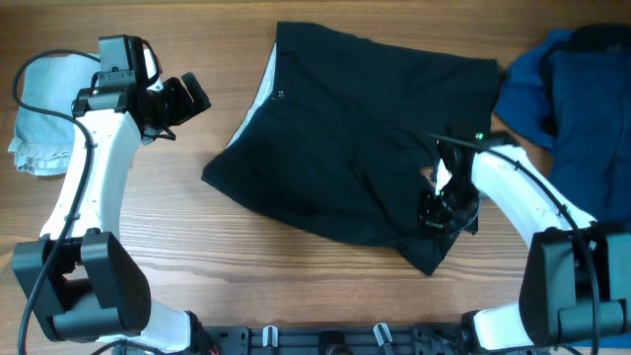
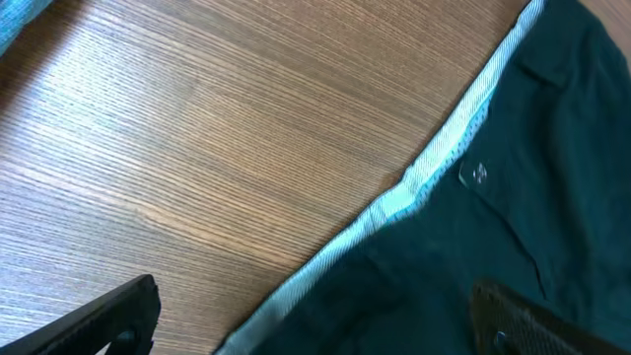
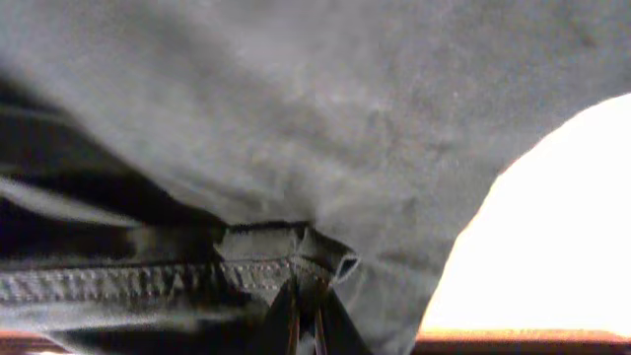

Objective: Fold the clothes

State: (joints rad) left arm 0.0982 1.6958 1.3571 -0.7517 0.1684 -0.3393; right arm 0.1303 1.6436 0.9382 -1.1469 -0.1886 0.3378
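Note:
The black shorts (image 1: 355, 138) lie spread across the middle of the table, whitish waistband lining (image 1: 258, 104) at their left edge. My right gripper (image 1: 441, 212) is shut on the hem (image 3: 286, 261) of the shorts' near right leg, and the fabric drapes over the right wrist view. My left gripper (image 1: 177, 102) hovers open and empty over bare wood just left of the waistband. The left wrist view shows the lining (image 2: 434, 168) and a clear button (image 2: 473, 175) between its fingers (image 2: 315, 320).
A pale blue folded cloth (image 1: 44, 113) lies at the far left edge, behind my left arm. A deep blue rumpled garment heap (image 1: 567, 84) sits at the back right. Bare wooden table (image 1: 246, 276) stretches in front of the shorts.

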